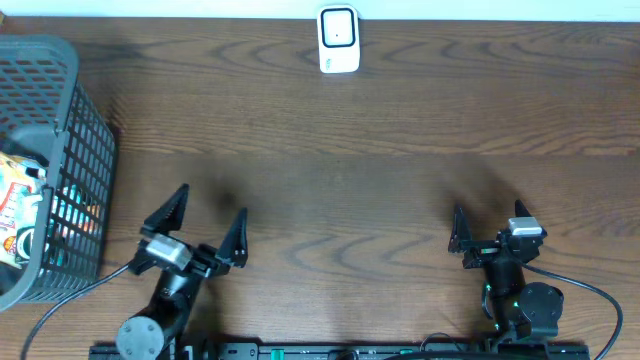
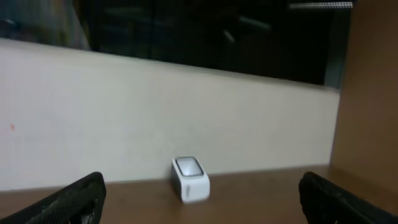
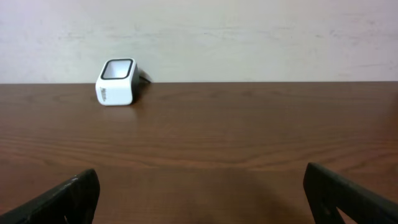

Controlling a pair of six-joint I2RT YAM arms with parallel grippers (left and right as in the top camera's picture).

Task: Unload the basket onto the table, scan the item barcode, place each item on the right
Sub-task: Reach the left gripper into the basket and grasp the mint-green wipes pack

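A white barcode scanner (image 1: 339,40) with a dark-rimmed pale window stands at the table's far edge, centre. It also shows ahead in the left wrist view as the scanner (image 2: 190,179) and at far left in the right wrist view as the scanner (image 3: 116,81). Colourful packaged items (image 1: 14,205) lie in a grey mesh basket (image 1: 70,120) at the left, partly hidden by its wall. My left gripper (image 1: 212,204) (image 2: 200,194) stands open and empty near the front, just right of the basket. My right gripper (image 1: 487,212) (image 3: 201,174) is open and empty at front right.
The brown wooden table (image 1: 340,170) stretches between the grippers and the scanner. A pale wall (image 3: 249,37) rises behind the far edge. Black cables (image 1: 590,290) trail from both arm bases at the front edge.
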